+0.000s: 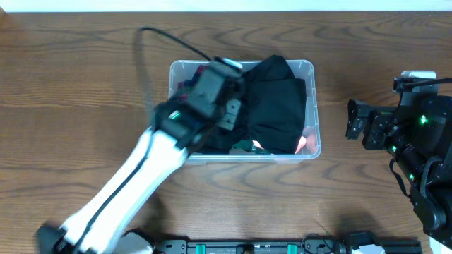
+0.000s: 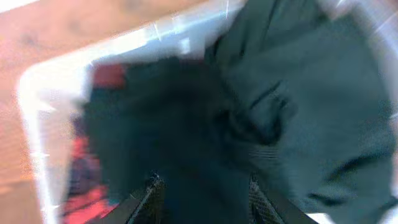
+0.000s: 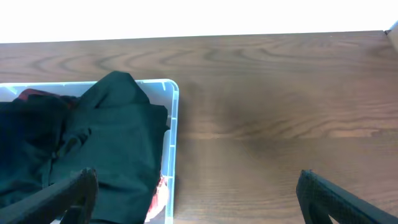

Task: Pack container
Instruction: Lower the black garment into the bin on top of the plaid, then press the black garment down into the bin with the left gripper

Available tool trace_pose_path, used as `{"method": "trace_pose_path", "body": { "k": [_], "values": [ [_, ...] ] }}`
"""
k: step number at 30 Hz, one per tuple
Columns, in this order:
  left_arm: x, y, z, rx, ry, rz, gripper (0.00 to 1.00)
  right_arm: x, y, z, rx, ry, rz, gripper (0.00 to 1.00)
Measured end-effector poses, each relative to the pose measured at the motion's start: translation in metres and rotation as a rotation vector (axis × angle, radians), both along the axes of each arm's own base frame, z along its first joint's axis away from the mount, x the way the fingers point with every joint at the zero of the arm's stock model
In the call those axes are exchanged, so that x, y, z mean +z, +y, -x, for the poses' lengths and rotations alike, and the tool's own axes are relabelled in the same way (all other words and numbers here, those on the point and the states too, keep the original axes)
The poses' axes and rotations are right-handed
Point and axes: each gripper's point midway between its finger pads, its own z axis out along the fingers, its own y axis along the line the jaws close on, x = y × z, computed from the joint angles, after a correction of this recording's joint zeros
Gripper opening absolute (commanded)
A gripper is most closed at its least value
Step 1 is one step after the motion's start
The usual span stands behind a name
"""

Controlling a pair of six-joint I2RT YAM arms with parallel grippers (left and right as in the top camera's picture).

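Observation:
The clear plastic container [image 1: 314, 106] sits mid-table, filled with a dark green-black garment [image 1: 279, 102] over red and coloured clothes. My left gripper [image 1: 229, 116] is over the container's left half, open, its fingers [image 2: 205, 196] well above the dark garment [image 2: 292, 106]; the view is blurred. My right gripper [image 1: 353, 120] is open and empty to the right of the container, above bare table [image 3: 196, 186]. The container's right rim [image 3: 173, 124] and the garment [image 3: 106, 143] show in the right wrist view.
A black cable [image 1: 159, 35] runs from the left arm across the wooden table [image 1: 70, 85]. A bit of red cloth [image 3: 158, 190] shows against the container's right wall. The table's far edge [image 3: 249, 36] meets a white background.

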Motion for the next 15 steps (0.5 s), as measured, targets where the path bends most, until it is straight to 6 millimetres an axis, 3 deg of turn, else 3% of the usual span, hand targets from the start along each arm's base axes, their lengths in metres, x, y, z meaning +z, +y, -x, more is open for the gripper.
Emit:
{"method": "trace_pose_path", "body": {
  "k": [4,7,15],
  "values": [
    [-0.068,0.0,0.002,0.017,0.181,-0.114,0.44,0.0,0.0,0.0,0.0,0.0,-0.001,0.99],
    [-0.096,0.003,0.006,0.053,0.264,-0.154,0.44,0.0,0.0,0.0,0.0,0.0,0.0,0.99],
    [-0.104,0.001,0.005,0.108,0.31,-0.156,0.44,0.0,0.0,0.0,0.0,0.0,0.0,0.99]
  ]
}}
